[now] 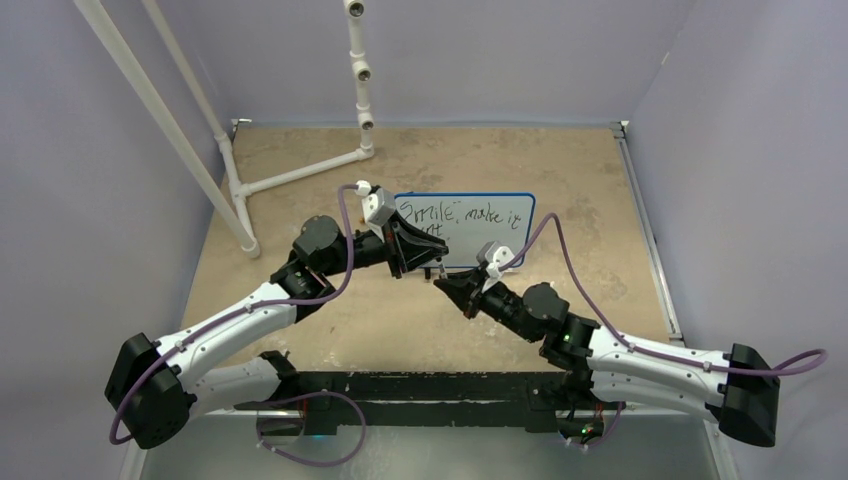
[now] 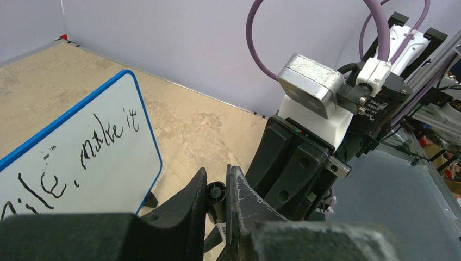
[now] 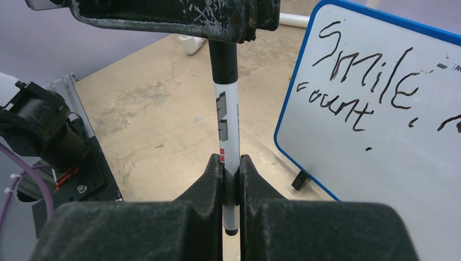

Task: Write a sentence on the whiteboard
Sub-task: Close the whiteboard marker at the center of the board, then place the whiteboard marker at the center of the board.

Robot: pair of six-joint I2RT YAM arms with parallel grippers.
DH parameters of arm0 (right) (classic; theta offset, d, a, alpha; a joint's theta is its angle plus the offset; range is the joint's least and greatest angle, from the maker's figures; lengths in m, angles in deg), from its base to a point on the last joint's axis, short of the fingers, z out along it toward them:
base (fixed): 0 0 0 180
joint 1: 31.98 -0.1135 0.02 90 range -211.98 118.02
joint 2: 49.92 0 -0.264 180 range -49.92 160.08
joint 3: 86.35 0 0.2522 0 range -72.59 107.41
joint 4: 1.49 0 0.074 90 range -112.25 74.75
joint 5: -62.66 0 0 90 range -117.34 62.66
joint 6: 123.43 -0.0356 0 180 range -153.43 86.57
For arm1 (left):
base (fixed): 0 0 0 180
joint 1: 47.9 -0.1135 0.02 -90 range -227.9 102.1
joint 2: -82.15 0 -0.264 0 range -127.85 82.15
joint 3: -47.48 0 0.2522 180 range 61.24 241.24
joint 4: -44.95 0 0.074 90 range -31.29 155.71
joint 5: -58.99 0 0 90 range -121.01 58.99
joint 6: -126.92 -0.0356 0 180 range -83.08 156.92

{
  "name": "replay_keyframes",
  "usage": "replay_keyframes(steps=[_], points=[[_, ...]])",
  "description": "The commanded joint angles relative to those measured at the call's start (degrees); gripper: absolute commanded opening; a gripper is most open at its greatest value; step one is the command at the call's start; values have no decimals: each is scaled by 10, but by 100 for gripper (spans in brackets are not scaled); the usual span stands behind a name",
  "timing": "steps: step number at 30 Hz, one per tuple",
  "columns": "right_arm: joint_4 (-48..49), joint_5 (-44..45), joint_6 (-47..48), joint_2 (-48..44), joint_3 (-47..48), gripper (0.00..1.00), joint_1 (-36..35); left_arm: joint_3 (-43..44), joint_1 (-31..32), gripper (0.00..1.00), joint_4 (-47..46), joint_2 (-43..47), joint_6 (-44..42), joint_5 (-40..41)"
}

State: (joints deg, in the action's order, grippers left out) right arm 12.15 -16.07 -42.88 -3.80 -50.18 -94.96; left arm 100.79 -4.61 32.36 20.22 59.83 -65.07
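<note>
My right hand (image 3: 231,166) pinches the marker (image 3: 228,109) low on its barrel, and my left hand (image 2: 216,180) clamps its black end above. Just beyond both stands the whiteboard (image 3: 348,179), sentence (image 3: 369,81) complete. I judge this is recapping, so next my left hand opens to let go.

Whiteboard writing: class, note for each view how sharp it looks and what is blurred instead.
Top view: whiteboard evenly lit, no glare; writing small, partly hidden by the left arm. Left wrist view: writing crisp, left pincer soft and dark. Right wrist view: writing and marker crisp, right pincer blurred.
</note>
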Motion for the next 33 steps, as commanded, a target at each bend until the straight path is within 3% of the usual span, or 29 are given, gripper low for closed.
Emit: replay_keyframes(steps=[1, 6, 9, 11, 14, 20, 26, 33], points=[[373, 80, 8, -35, 67, 0, 22, -61, 34, 0, 256, -45, -9, -130], [336, 62, -4, -42, 72, 0, 22, -24, 33, 0, 248, -34, 7, -49], [232, 47, -21, -60, 80, 0, 22, 35, 29, 0, 262, -26, -5, 58], [138, 37, -41, -79, 80, 0, 22, 89, 24, 11, 281, -24, -10, 130], [18, 31, -91, -103, 75, 0, 22, 145, -9, 37, 282, -18, -10, 208], [-171, 2, -165, -88, 85, 0, 22, 196, -96, 60, 285, 5, -16, 237], [-269, 6, -233, -41, 83, 0, 22, 219, -145, 67, 351, 2, -36, 332], [-313, -31, -275, 70, 74, 3, 22, 163, -223, 72, 331, 10, -14, 323]])
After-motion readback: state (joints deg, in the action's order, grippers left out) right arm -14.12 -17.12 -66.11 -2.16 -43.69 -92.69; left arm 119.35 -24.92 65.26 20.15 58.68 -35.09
